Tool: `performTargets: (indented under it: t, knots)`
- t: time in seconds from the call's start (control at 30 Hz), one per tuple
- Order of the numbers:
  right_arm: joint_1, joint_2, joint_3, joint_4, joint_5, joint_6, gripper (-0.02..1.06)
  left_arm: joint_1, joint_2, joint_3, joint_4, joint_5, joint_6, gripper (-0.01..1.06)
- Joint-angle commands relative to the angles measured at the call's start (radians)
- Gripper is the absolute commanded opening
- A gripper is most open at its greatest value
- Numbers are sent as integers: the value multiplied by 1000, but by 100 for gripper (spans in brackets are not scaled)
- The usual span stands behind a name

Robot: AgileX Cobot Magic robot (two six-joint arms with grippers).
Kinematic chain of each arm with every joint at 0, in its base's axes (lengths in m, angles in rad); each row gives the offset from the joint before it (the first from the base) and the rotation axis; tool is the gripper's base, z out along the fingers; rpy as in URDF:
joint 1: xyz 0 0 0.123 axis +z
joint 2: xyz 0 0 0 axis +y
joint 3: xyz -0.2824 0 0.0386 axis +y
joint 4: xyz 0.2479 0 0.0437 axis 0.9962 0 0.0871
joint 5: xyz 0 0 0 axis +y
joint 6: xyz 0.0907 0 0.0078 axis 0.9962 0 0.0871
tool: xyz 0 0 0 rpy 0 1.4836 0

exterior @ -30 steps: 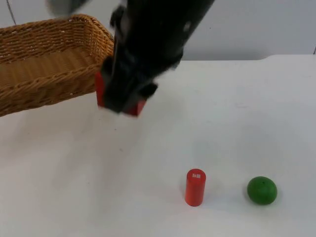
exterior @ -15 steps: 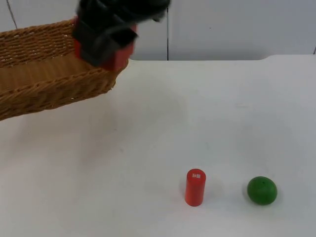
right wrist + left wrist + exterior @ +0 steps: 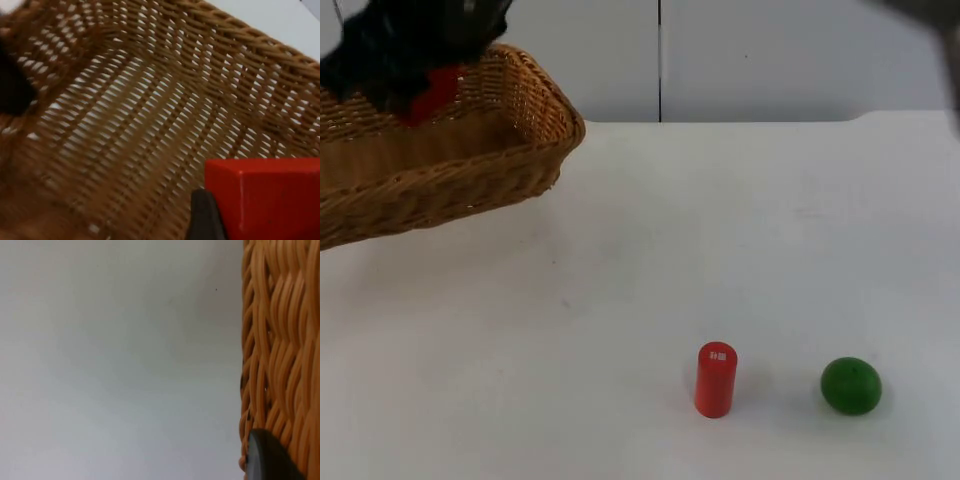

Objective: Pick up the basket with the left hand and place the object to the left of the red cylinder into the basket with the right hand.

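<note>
The wicker basket [image 3: 470,170] hangs tilted at the table's far left. Its woven wall [image 3: 280,355] runs beside my left gripper's black fingertip [image 3: 267,460], which presses against it. Over the inside of the basket is my right gripper [image 3: 420,92], shut on a red block [image 3: 432,90]. In the right wrist view the red block [image 3: 270,197] sits beside a black fingertip [image 3: 204,215], above the basket's woven floor [image 3: 125,125]. The red cylinder [image 3: 715,378] stands upright near the table's front.
A green ball [image 3: 850,386] lies to the right of the red cylinder. The white table [image 3: 700,230] stretches between the basket and these two. The grey partition wall [image 3: 770,50] closes off the back.
My right gripper has carried the red block up and to the left, from beside the basket's right end to over its inside. The basket moved a little to the right; the cylinder and ball stayed put.
</note>
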Motion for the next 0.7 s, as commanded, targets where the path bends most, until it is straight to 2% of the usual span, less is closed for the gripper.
performTargets:
  t: [0.0, 0.13, 0.2, 0.23, 0.3, 0.33, 0.37, 0.4, 0.47, 0.57, 0.67]
  knots:
    - [3, 51, -54, -22, -25, 19, 0, 3, -10, -2, -22, 13, 8, 0]
    - [1, 91, -60, -20, -30, 40, 2, 3, -10, -2, -22, 13, 8, 0]
    - [1, 104, -60, -12, -30, 39, 16, 3, -10, -2, -22, 13, 15, 0]
    - [1, 104, -60, -12, -30, 39, 16, 3, -10, -2, -22, 13, 15, 0]
    - [1, 104, -60, -10, -30, 55, 38, 3, -10, -2, -22, 11, 15, 0]
    - [1, 102, -60, -8, -30, 59, 62, 3, -10, -2, -22, 11, 15, 0]
    - [1, 97, -60, -6, -21, 59, 78, 3, -10, -2, -22, 11, 15, 0]
    - [1, 97, -60, -6, -21, 59, 78, 3, -10, -2, -22, 11, 15, 0]
    - [1, 66, -62, -3, 6, 59, 105, 3, -10, -2, -22, 11, 15, 0]
    - [1, 21, -62, -3, 36, 56, 105, 3, -10, -2, -22, 6, 15, 0]
    - [1, -82, -62, -3, 121, 56, 105, 3, -10, -2, -22, 6, 15, 0]
